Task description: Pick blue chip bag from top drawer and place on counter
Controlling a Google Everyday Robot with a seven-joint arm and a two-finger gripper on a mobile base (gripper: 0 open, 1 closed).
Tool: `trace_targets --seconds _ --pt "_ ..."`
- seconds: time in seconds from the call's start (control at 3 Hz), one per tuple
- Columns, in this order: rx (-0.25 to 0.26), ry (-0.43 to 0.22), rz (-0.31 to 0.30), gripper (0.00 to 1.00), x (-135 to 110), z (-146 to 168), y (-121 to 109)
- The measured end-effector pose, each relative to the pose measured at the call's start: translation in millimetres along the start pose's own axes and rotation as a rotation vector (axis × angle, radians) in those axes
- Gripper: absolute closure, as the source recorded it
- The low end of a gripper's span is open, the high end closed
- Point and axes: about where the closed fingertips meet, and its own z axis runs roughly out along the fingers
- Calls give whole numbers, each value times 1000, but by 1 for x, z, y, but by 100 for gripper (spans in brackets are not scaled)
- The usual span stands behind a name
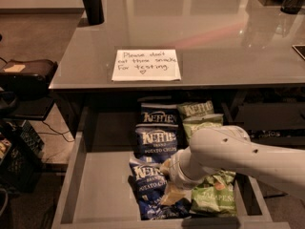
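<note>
Glossy grey bench (228,46) is seen bearing a handwritten note (146,65) and no bag. Below it, the top drawer (102,190) stands open. The blue chip bag (145,175) lies at the drawer's front, beside green bags (214,197), with the hand (167,182) lowered onto it; its grip cannot be told. Lifting and placing are judged outstanding.

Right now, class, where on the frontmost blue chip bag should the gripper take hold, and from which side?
Probably from above, on the edge nearest the green bag: the blue chip bag lies flat on the top drawer floor, and the gripper hangs right over that edge.
</note>
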Motion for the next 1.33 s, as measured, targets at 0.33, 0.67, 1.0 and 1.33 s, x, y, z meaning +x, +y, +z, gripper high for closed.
trace_targets --seconds 0.33,0.67,1.0,1.33 --pt "-10 13 13 88 -7 -8 -1" --pt "-20 22 32 100 -16 -21 -5" --pt "-27 11 53 100 -27 -42 -10" --pt "-42 -16 78 100 -43 -71 -19"
